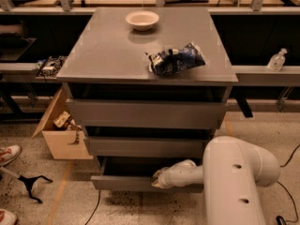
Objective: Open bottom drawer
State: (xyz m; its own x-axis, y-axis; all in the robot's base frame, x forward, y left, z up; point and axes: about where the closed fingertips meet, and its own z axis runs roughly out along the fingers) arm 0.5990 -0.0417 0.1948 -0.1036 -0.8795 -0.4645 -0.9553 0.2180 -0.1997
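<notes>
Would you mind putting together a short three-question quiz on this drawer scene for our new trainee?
1. True or false: the bottom drawer stands partly open.
2. Fill in the blank: on the cabinet top lie a blue snack bag and a white ____.
3. Where is the gripper? A: resting on the cabinet top. B: at the bottom drawer's front edge. C: touching the blue snack bag.

Key:
1. True.
2. bowl.
3. B.
</notes>
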